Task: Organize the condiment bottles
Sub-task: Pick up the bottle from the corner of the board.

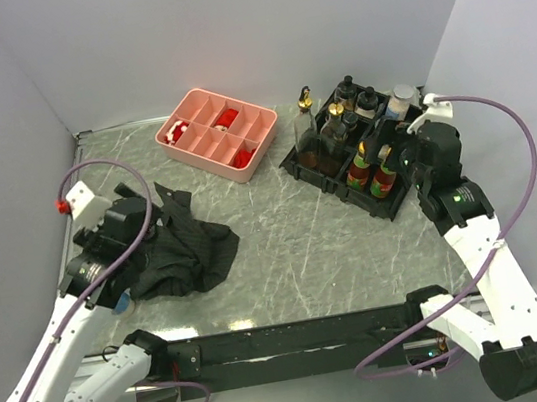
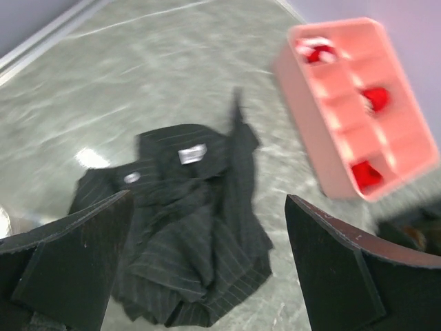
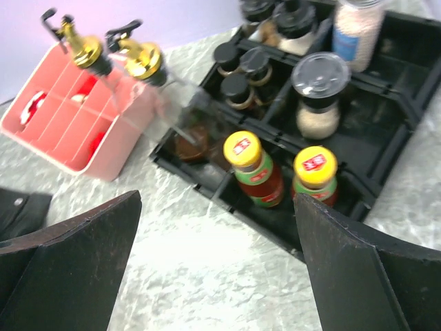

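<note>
The condiment bottles stand in a black divided organizer (image 1: 334,189) at the back right. Two yellow-capped sauce bottles (image 3: 248,165) (image 3: 315,172) fill its near compartments. Behind them stand a grey-lidded pale shaker (image 3: 318,89), black-lidded dark jars (image 3: 238,86) and two clear gold-spouted bottles (image 3: 138,58). My right gripper (image 3: 217,196) hovers open just in front of the sauce bottles (image 1: 369,166), holding nothing; seen from above, the right gripper (image 1: 400,161) is at the organizer's right end. My left gripper (image 2: 209,195) hangs open over a black cloth (image 2: 186,227), far from the bottles.
The crumpled black cloth (image 1: 185,249) lies at the left, under the left gripper (image 1: 135,221). A pink compartment tray (image 1: 204,160) with red pieces sits at the back centre, close to the organizer's left end. Walls close in the back and both sides.
</note>
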`<state>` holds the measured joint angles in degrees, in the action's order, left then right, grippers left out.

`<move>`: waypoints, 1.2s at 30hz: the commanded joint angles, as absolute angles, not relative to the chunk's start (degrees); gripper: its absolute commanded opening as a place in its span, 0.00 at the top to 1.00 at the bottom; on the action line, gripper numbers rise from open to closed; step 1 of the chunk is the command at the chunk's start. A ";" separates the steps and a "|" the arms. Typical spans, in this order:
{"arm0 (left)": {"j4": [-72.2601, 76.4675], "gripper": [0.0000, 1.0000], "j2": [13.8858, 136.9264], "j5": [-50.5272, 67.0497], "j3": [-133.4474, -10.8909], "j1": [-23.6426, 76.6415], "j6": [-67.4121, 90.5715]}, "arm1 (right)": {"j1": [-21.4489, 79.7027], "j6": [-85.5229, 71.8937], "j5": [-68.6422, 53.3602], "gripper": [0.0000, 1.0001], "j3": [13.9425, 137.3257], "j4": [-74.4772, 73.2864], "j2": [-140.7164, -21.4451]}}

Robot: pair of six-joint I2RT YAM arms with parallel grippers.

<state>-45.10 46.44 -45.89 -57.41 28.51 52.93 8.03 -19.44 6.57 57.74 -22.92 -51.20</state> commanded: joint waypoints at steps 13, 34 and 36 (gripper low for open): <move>-78.66 0.02 49.39 -60.47 -57.31 21.02 95.45 | 9.40 -17.58 0.70 0.00 58.18 -22.41 -51.59; -78.49 0.04 59.85 -53.80 -53.53 1.50 92.02 | 9.76 -17.14 0.97 0.00 58.10 -21.80 -53.62; -78.49 0.04 60.12 -51.26 -53.18 1.49 93.42 | 9.84 -17.05 1.40 0.00 57.92 -21.80 -53.44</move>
<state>-76.51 60.20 -55.48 -53.23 1.91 92.23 9.23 -18.06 0.99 57.65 -23.22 -54.35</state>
